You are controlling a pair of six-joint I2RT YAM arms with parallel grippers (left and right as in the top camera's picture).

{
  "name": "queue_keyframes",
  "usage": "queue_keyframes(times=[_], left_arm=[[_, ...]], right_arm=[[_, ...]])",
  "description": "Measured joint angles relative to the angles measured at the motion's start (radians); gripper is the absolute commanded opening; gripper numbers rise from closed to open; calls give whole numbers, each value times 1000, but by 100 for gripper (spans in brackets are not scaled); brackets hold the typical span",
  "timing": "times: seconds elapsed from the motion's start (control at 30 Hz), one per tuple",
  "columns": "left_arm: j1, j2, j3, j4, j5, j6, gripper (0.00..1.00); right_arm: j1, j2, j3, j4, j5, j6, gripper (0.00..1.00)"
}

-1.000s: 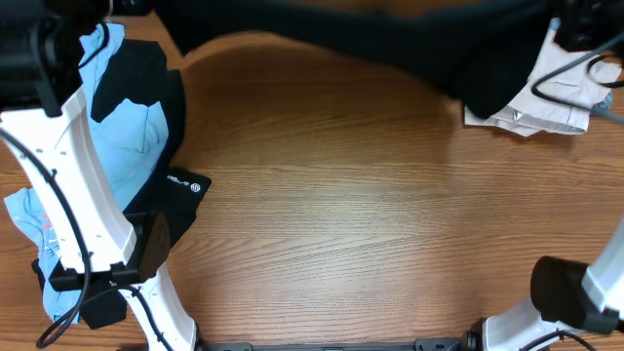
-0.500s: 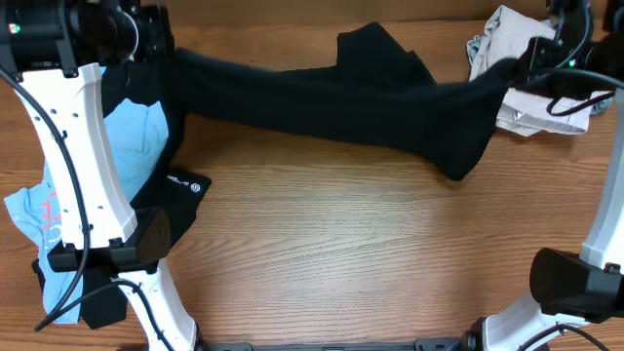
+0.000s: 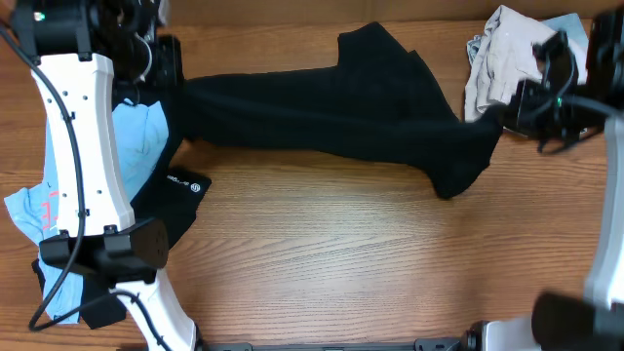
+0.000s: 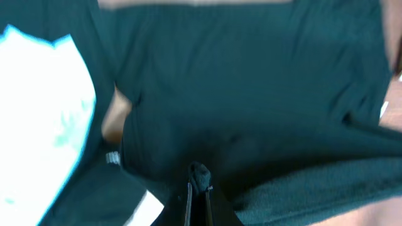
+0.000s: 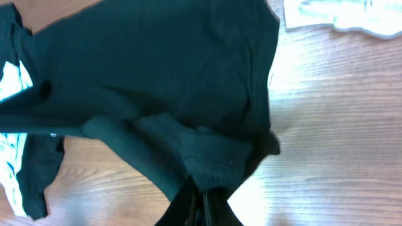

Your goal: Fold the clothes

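Black cotton runs across the far side of the table [image 3: 370,263]: the black T-shirt [image 3: 331,112] is stretched between your two arms. Your left gripper [image 3: 162,70] has one end at the far left and your right gripper [image 3: 511,109] has the other at the far right. Both pincers are pressed narrow on bunched fabric. The left wrist view shows the left fingertips [image 4: 200,179] closed on a fold of the shirt, and the right wrist view shows a thick wad of it pinched in the right gripper [image 5: 200,188].

A second ago the shirt was lifted so high that it was only a dark blur along the top of the overhead view. Half a second ago it had come down into a taut band. Now it sits lower again and spreads wider, and its middle looks to be lying on the wood. One corner droops toward you just left of the right gripper. Both grippers have dropped toward you since then, the right one more clearly.

The pale garment [image 3: 502,54] at the far right, partly covered before, now shows more. The light-blue tee [image 3: 136,146] and the black logo garment [image 3: 180,190] lie at the left edge where they were, partly under your left arm.
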Motion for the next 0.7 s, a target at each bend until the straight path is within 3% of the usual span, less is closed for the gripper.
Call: queue_keyframes(times=[0.23, 0.33, 0.47, 0.7], left_arm=[[-2, -104, -311, -3, -16, 48, 8], [-2, -116, -418, -2, -24, 68, 34], [-2, -116, -558, -1, -37, 80, 58], [-9, -116, -657, 9, -58, 93, 75]], right_arm=[[0, -290, -445, 120, -6, 51, 4], [0, -332, -589, 133, -5, 67, 5], [0, -335, -705, 140, -4, 82, 15], [0, -335, -741, 174, -5, 91, 33]])
